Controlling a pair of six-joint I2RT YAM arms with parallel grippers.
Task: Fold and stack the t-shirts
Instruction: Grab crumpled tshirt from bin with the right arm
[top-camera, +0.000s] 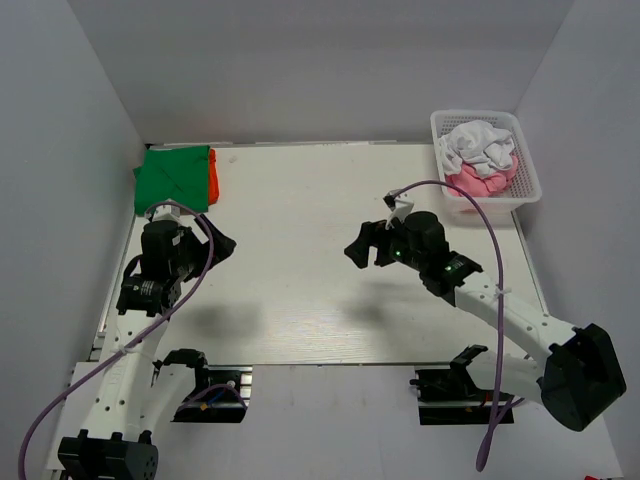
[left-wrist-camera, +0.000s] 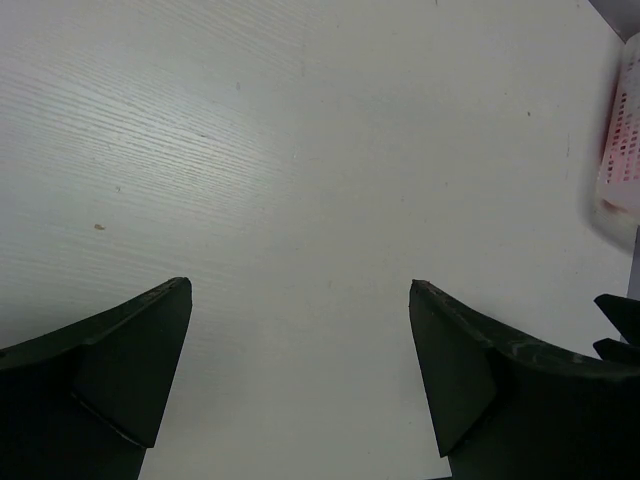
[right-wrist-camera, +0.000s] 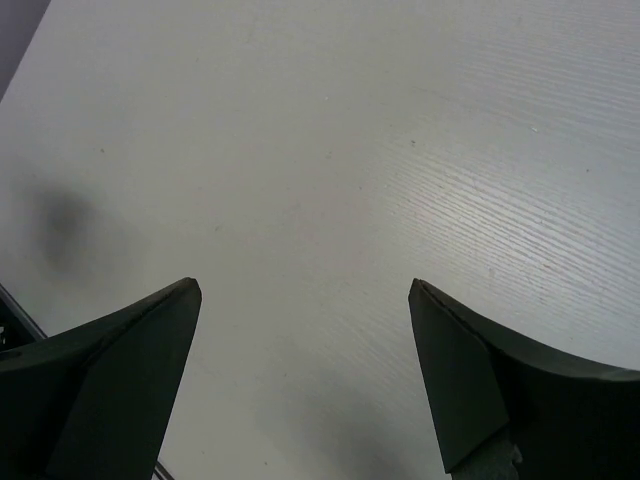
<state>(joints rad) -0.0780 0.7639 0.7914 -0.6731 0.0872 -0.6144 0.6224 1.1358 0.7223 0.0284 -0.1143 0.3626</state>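
Observation:
A folded green t-shirt (top-camera: 168, 179) lies on a folded orange one (top-camera: 213, 175) at the table's far left corner. A white basket (top-camera: 527, 178) at the far right holds a crumpled white t-shirt (top-camera: 480, 146) and a pink one (top-camera: 476, 184). My left gripper (top-camera: 222, 246) is open and empty, just in front of the folded stack, over bare table (left-wrist-camera: 300, 290). My right gripper (top-camera: 362, 247) is open and empty above the table's middle (right-wrist-camera: 300, 290), left of the basket.
The white table (top-camera: 300, 290) is bounded by grey walls at left, back and right. The basket's blurred edge (left-wrist-camera: 622, 140) shows at the right of the left wrist view. A purple cable (top-camera: 470, 205) loops over the right arm.

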